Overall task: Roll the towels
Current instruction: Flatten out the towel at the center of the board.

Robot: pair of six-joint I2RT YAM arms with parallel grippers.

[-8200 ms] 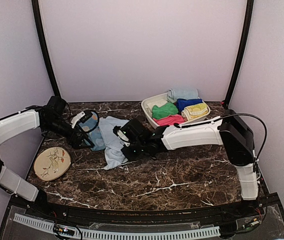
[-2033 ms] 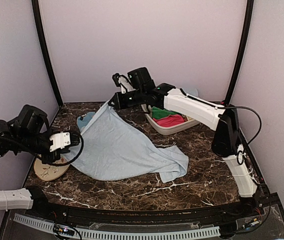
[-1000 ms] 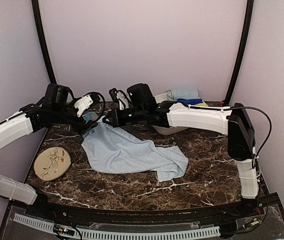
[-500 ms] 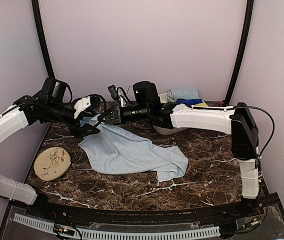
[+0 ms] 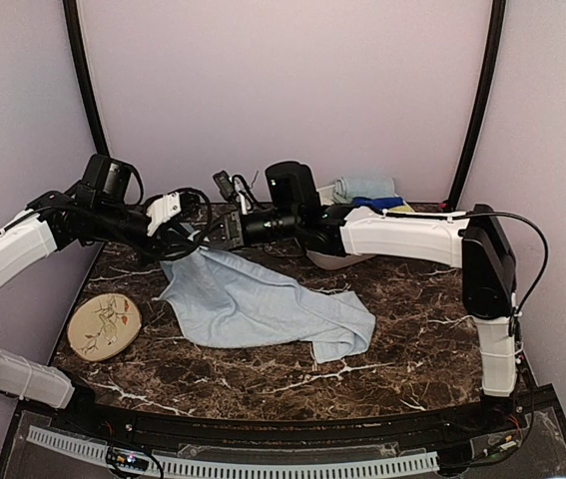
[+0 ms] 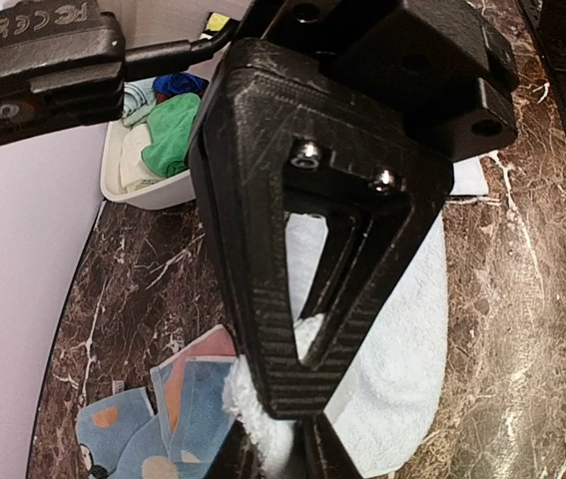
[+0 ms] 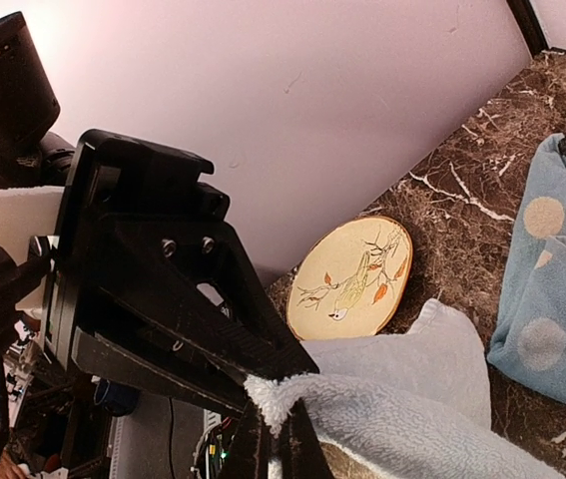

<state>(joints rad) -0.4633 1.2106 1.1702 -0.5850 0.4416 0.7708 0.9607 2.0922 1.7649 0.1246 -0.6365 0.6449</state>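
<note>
The plain pale blue towel (image 5: 263, 309) lies spread on the marble, with its far-left corner lifted. My left gripper (image 5: 189, 239) and my right gripper (image 5: 225, 232) meet at that corner. In the left wrist view the left gripper (image 6: 284, 424) is shut on the fluffy edge of the pale blue towel (image 6: 402, 329). In the right wrist view the right gripper (image 7: 275, 429) is shut on another bit of the same edge (image 7: 402, 399). The spotted blue towel (image 6: 153, 424) (image 7: 552, 289) lies crumpled on the table just beyond, mostly hidden in the top view.
A round beige plate with a bird drawing (image 5: 104, 326) (image 7: 352, 279) sits at the near left. A white basket (image 5: 324, 256) (image 6: 148, 185) of rolled towels stands at the back right, behind my right arm. The back and side walls are close.
My left gripper has gone from open to shut on the pale towel's raised corner beside the right gripper. The right gripper has closed anew on the towel, risen well up and shifted a little left.
</note>
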